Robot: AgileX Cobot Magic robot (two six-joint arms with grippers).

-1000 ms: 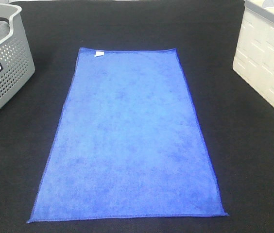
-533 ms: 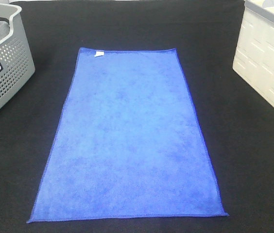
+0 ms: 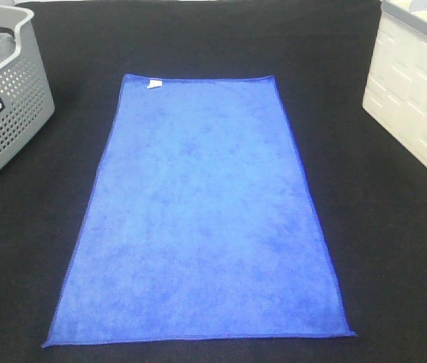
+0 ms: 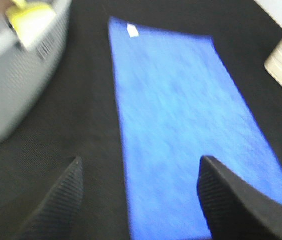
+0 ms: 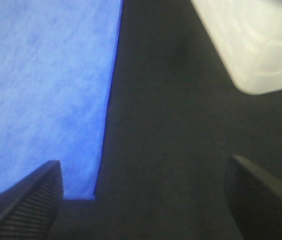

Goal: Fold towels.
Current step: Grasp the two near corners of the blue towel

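Observation:
A blue towel (image 3: pixel 202 215) lies flat and unfolded on the black table, long side running away from me, with a small white tag (image 3: pixel 154 83) at its far left corner. It also shows in the left wrist view (image 4: pixel 181 125) and the right wrist view (image 5: pixel 46 95). My left gripper (image 4: pixel 141 200) is open and empty above the towel's near left corner. My right gripper (image 5: pixel 141 195) is open and empty above the black cloth just right of the towel's near right corner. Neither arm shows in the exterior high view.
A grey perforated basket (image 3: pixel 5 113) holding other cloth stands at the far left, and it also shows in the left wrist view (image 4: pixel 16 85). A white crate (image 3: pixel 418 91) stands at the far right, and in the right wrist view (image 5: pixel 251 45). Black cloth (image 3: pixel 380 249) covers the table.

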